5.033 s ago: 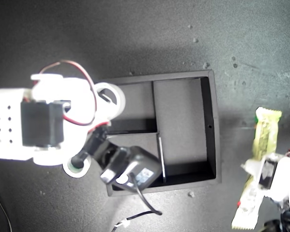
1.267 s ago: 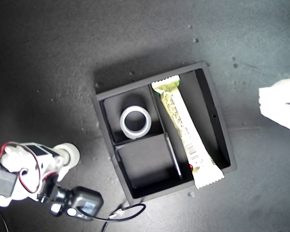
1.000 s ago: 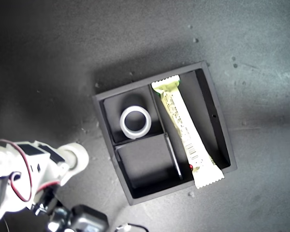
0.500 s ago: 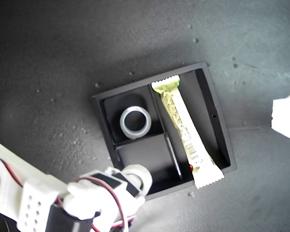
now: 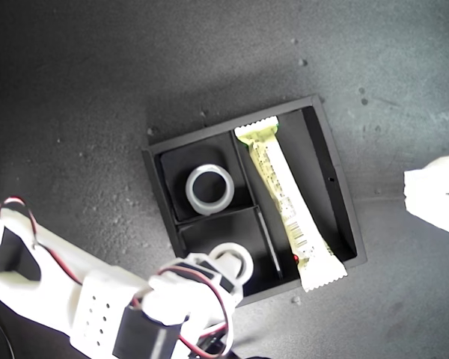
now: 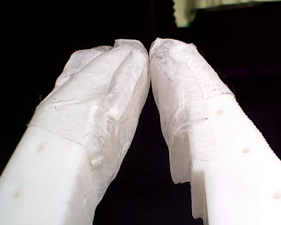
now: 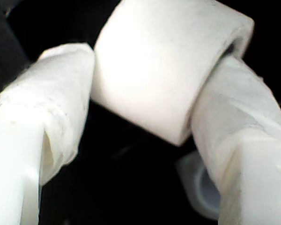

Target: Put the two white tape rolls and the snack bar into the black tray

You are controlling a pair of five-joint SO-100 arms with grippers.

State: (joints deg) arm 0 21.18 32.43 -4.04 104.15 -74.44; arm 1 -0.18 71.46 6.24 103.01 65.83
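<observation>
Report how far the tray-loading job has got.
Done: the snack bar lies in the long compartment of the black tray, and one tape roll sits in a small square compartment. In hand: my second gripper grips the other tape roll over the second small compartment. Left: releasing that roll there. My first gripper is shut and empty.

The snack bar bears a barcode; its print is too small to read.

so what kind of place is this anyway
Probably a hobby or lab robot bench: a dark speckled tabletop, a white printed arm with bare red wires, and a black tray set out for a sorting exercise.
</observation>
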